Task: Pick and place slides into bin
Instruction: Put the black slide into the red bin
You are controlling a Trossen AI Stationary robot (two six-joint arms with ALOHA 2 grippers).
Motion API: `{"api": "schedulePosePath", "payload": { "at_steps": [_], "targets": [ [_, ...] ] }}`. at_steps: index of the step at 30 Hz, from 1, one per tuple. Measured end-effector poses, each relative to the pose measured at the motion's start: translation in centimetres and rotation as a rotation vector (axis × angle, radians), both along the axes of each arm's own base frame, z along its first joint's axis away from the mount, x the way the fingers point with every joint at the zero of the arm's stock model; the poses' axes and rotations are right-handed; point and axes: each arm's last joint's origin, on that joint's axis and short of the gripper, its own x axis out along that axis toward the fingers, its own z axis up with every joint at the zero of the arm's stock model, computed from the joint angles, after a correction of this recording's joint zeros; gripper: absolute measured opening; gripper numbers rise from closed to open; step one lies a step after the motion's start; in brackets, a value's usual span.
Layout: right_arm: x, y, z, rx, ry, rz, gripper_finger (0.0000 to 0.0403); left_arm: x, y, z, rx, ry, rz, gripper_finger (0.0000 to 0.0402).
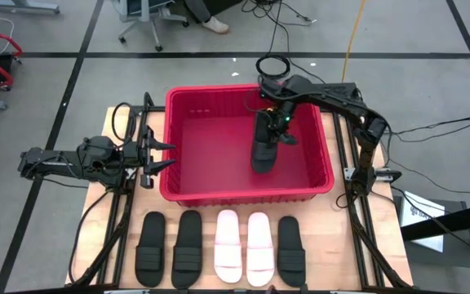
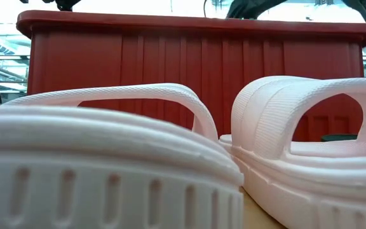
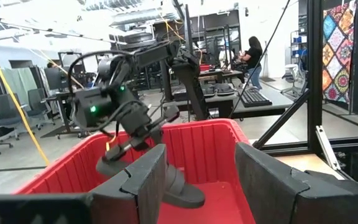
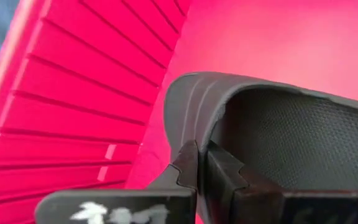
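The red bin [image 1: 247,196] stands mid-table. Inside it, above the floor, hangs a black slide [image 1: 263,153], with my right gripper [image 1: 267,135] shut on it; the left wrist view shows that slide [image 3: 182,186] tilted in the bin [image 3: 210,143]. My left gripper [image 1: 166,155] waits open just outside the bin's left wall, level, with nothing between its fingers. On the table's near side lie two black slides [image 1: 149,249] [image 1: 188,249], two pale slides [image 1: 228,245] [image 1: 259,245] and one more black slide [image 1: 290,245], soles down. My right gripper pinches the black slide's strap at its edge [image 4: 194,134] between its two fingers [image 4: 225,171]. The fingers slant down from the table's far right. The slide hangs tilted below them inside the bin. Whether its lower end [image 3: 191,198] touches the bin's floor, I cannot tell.
The low view is filled by the two pale slides [image 2: 107,159] [image 2: 310,127] in front of the bin's near wall [image 2: 170,57]. Black frame rails run along both table sides [image 1: 357,237]. Beyond the table a person [image 3: 253,56] stands at a desk.
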Motion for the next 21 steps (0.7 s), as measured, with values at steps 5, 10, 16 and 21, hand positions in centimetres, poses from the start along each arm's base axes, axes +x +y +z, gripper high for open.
{"api": "schedulePosePath", "payload": {
  "at_steps": [5, 10, 16, 21],
  "targets": [
    [0.8, -0.5, -1.9, 0.024, 0.03, 0.022, 0.0003, 0.0, 0.0, 0.0, 0.008, 0.0, 0.001, 0.0198],
    [1.9, -0.2, -3.6, 0.063, 0.043, 0.053, 0.0002, 0.0, 0.0, 0.0, 0.028, 0.001, 0.005, 0.0198],
    [3.4, 1.1, -5.2, 0.08, 0.062, 0.11, 0.0002, 0.0, 0.0, 0.0, 0.034, -0.001, 0.006, 0.0198],
    [4.7, 2.1, -6.8, 0.112, 0.074, 0.148, 0.0002, 0.0, 0.0, 0.0, 0.033, -0.002, 0.005, 0.0198]
  ]
}}
